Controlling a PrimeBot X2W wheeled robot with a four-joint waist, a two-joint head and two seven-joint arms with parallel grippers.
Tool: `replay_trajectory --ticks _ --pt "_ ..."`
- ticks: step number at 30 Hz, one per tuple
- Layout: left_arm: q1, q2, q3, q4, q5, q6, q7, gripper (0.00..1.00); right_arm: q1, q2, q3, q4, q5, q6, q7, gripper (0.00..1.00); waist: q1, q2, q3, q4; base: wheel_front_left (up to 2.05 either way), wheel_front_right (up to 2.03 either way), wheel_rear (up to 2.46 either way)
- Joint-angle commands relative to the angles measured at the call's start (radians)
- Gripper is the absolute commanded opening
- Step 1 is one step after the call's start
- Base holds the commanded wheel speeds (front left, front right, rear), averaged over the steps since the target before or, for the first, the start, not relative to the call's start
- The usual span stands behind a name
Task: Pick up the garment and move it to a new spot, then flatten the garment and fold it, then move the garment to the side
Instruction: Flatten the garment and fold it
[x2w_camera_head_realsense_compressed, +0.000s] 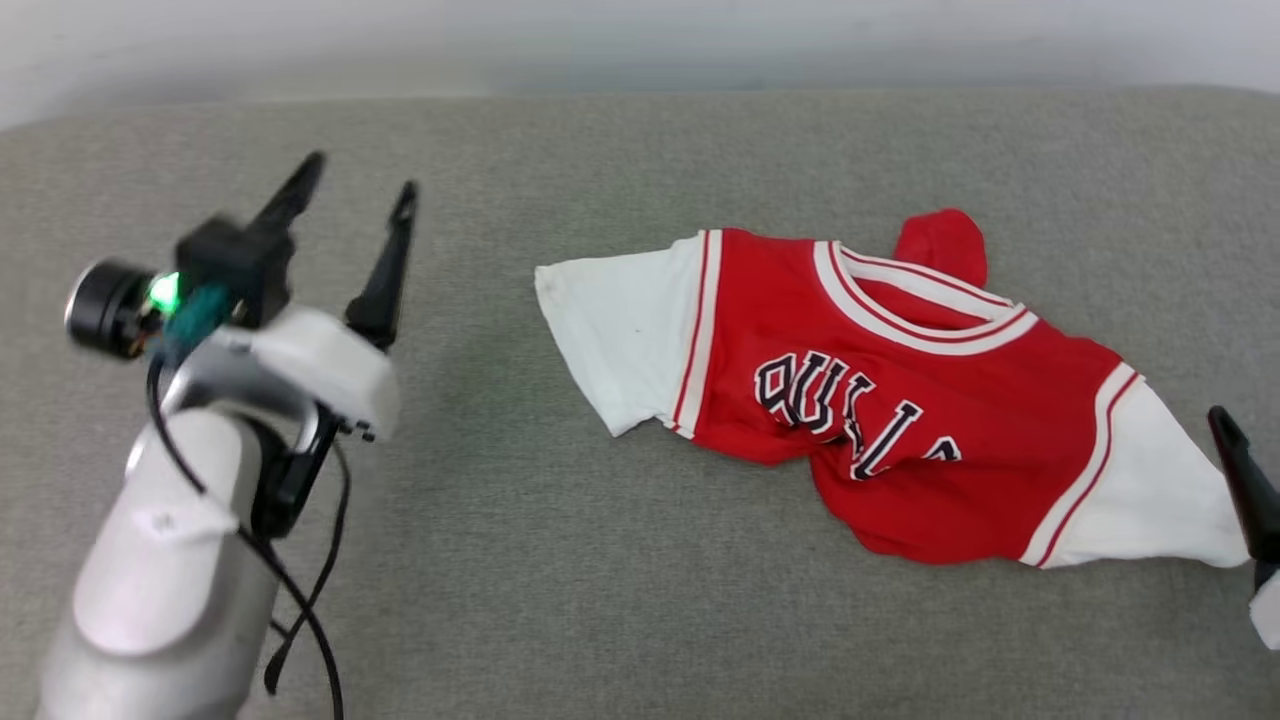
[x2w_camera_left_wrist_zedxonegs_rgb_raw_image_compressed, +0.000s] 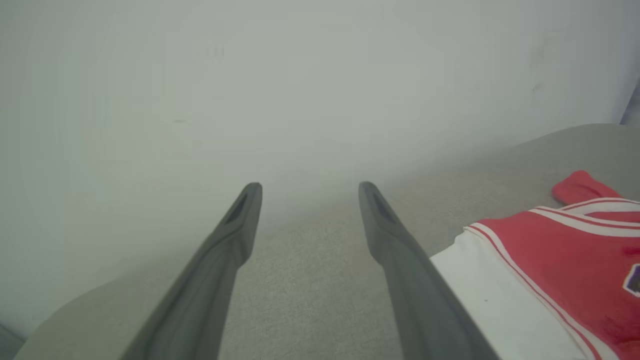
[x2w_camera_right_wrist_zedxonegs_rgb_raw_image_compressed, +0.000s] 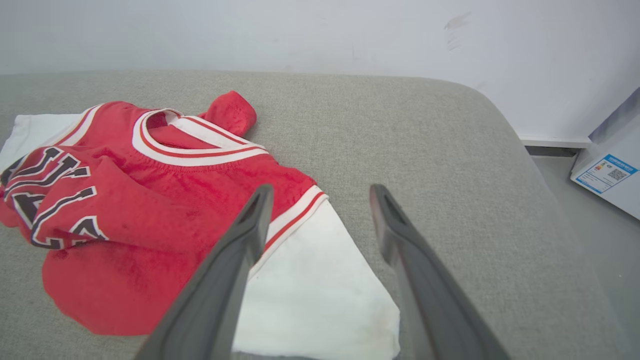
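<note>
The garment (x2w_camera_head_realsense_compressed: 930, 440) lies crumpled on the grey cushioned surface (x2w_camera_head_realsense_compressed: 600, 150), chest letters facing up; the left gripper (x2w_camera_head_realsense_compressed: 358, 180) is wide open and holds nothing, well apart from the shirt; the right gripper (x2w_camera_right_wrist_zedxonegs_rgb_raw_image_compressed: 322, 190) is wide open too, holding nothing, just over one white sleeve (x2w_camera_right_wrist_zedxonegs_rgb_raw_image_compressed: 320, 295).

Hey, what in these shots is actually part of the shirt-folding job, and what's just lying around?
Job: red jersey, crumpled; left gripper, open; right gripper, open.
Lying about: grey cushion under the jersey; white labelled box on the floor.
</note>
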Motion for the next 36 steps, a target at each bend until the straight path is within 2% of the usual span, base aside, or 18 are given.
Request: replay_trajectory --ticks 1,4,9,15,19,26,32,33,35,36 --pt "-0.056 0.033 -0.07 0.002 -0.073 -0.001 0.071 1.0 -0.014 0.014 0.005 -0.01 -0.011 -0.001 0.0 1.0 0.0 -0.0001 0.024 -0.027 0.0 0.0 0.0" --pt "-0.16 0.112 -0.172 0.007 -0.194 0.0 0.205 1.0 -0.031 0.028 0.009 -0.012 -0.021 -0.001 -0.002 1.0 0.0 -0.0001 0.049 -0.051 0.0 0.0 0.0" --pt "-0.304 0.199 -0.312 0.041 -0.357 -0.001 0.431 1.0 -0.058 0.041 0.02 0.002 -0.03 -0.001 -0.021 1.0 0.0 -0.0001 0.092 -0.09 0.0 0.0 0.0" --pt "-0.433 0.263 -0.49 0.107 -0.472 -0.001 0.664 1.0 -0.101 0.056 0.052 0.026 -0.025 -0.001 -0.053 1.0 0.0 -0.0001 0.143 -0.141 0.0 0.0 0.0" --pt "-0.492 0.284 -0.585 0.162 -0.522 -0.001 0.751 1.0 -0.132 0.063 0.078 0.042 -0.022 -0.001 -0.073 1.0 0.0 -0.0001 0.174 -0.173 0.0 0.0 0.0" --pt "-0.58 0.311 -0.714 0.269 -0.559 -0.001 0.828 1.0 -0.174 0.074 0.101 0.067 -0.01 -0.001 -0.102 1.0 0.0 -0.0001 0.226 -0.217 0.0 0.0 0.0" --pt "-0.571 0.325 -0.864 0.313 -0.61 -0.001 0.916 1.0 -0.192 0.069 0.112 0.092 -0.001 -0.001 -0.122 1.0 0.0 -0.0001 0.245 -0.236 0.0 0.0 0.0" --pt "-0.566 0.33 -0.896 0.309 -0.622 -0.002 0.933 0.82 -0.195 0.067 0.113 0.095 0.001 -0.001 -0.124 1.0 0.0 -0.0001 0.245 -0.237 0.0 0.0 0.0" --pt "-0.563 0.346 -0.936 0.302 -0.639 -0.005 0.934 0.0 -0.199 0.064 0.114 0.101 0.002 -0.001 -0.128 1.0 0.0 -0.0001 0.244 -0.239 0.0 0.0 0.0" --pt "-0.564 0.352 -0.949 0.302 -0.651 -0.005 0.925 0.0 -0.201 0.062 0.113 0.103 0.004 -0.001 -0.132 1.0 0.0 -0.0001 0.241 -0.238 0.0 0.0 0.0"
